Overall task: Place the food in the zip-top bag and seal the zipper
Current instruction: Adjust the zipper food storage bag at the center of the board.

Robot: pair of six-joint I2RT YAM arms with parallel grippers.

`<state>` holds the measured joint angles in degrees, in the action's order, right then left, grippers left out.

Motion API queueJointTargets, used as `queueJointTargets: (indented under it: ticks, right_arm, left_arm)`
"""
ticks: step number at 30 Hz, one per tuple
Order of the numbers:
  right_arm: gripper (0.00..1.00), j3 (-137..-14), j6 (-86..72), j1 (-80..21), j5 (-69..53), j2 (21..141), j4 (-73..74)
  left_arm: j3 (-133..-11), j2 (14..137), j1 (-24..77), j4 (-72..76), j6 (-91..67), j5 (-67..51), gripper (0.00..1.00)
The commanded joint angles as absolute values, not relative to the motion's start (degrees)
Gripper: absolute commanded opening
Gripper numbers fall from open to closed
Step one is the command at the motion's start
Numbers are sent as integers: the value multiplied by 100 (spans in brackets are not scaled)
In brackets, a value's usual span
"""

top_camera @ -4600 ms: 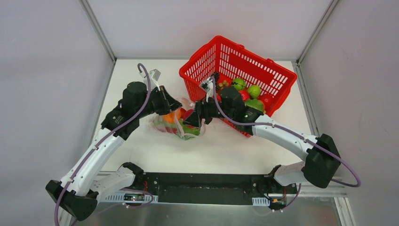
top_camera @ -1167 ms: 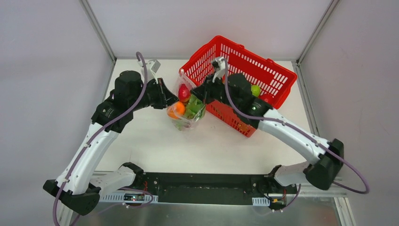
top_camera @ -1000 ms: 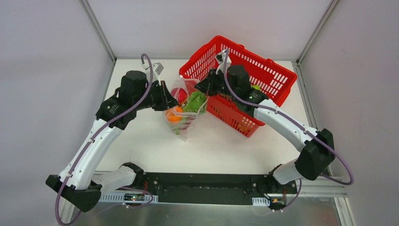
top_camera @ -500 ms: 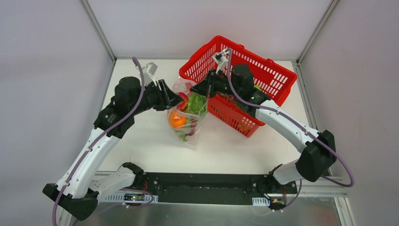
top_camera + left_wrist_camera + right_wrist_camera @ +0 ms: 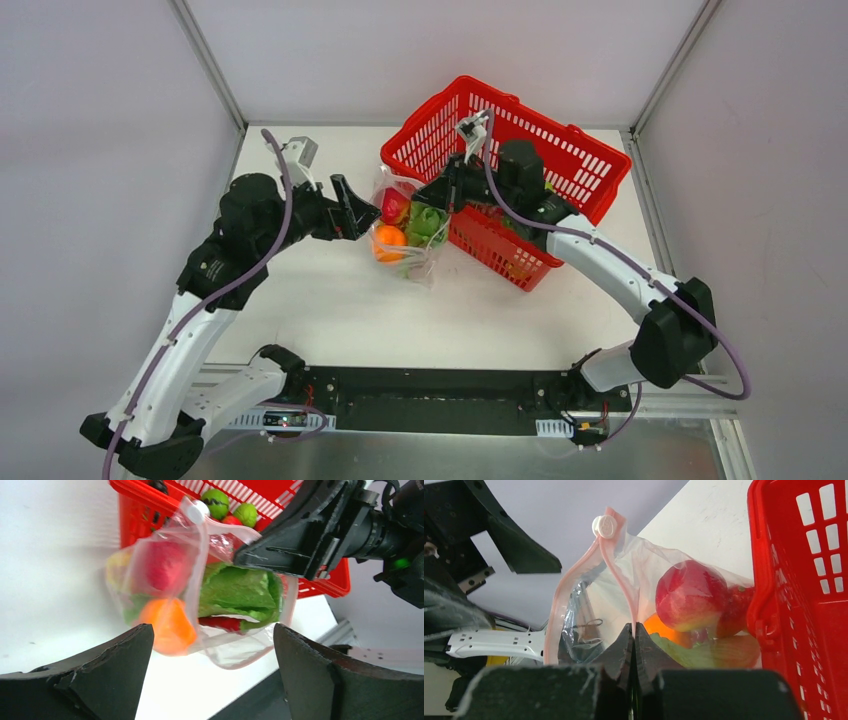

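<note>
since half a second ago the left gripper has let go of the zip-top bag and backed off to the left, its elbow swung further out towards the left wall. its fingers now stand wide apart with nothing between them, pointing at the bag from just beside it but not touching it.

the right arm reaches forward and leftward from its base, forearm passing across the near corner of the red basket. the right gripper is clenched on the zipper, pads pressed together on the pink strip. the bag hangs from that pinch alone, between the two grippers and just beside the basket's near wall. whether its bottom touches the table cannot be told.

the zipper's two strips meet only at the white slider at the upper end; below it they part and the mouth gapes.

inside the bag lie the round red fruit near the top, the orange piece below it, and the green leafy cabbage on the side towards the right gripper. a yellowish shape shows at the bag's far edge, too blurred to name. two green fruits sit in the basket behind.
</note>
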<state>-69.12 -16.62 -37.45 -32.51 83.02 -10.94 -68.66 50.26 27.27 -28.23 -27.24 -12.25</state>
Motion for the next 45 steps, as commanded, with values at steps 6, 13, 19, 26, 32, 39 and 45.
queueJointTargets:
  ticks: [6, 13, 19, 26, 32, 39, 45]
  right_arm:
    - [0, -6967, -1586, -3278, -5541, 7682, -1791]
    - [0, -6935, -1619, -2838, -7217, 7594, -2116]
    - [0, -7038, -2032, -2405, -7097, 8135, -2093]
    - [0, -7225, -1904, -2262, -7150, 8826, -1865]
    - [0, -7382, -1854, -2267, -7217, 9022, -1736]
    - [0, -7386, -1854, -2270, -7210, 9035, -1671]
    - [0, -7409, -1898, -2279, -7243, 9039, -1617]
  left_arm:
    - [-7178, 4550, 2534, -3109, -1840, -318, 99]
    - [-6704, 4392, 2492, -2696, -1439, -842, 99]
    - [-6101, 4490, 2496, -1633, -1214, -2792, 95]
    - [-4952, 4655, 2504, -27, -1206, -3240, 92]
    - [-3791, 4790, 2505, 2095, -981, -2375, 91]
    - [-4000, 5395, 2497, 3034, -968, -2896, 93]
    - [-4659, 5824, 2490, 2259, -489, -4298, 91]
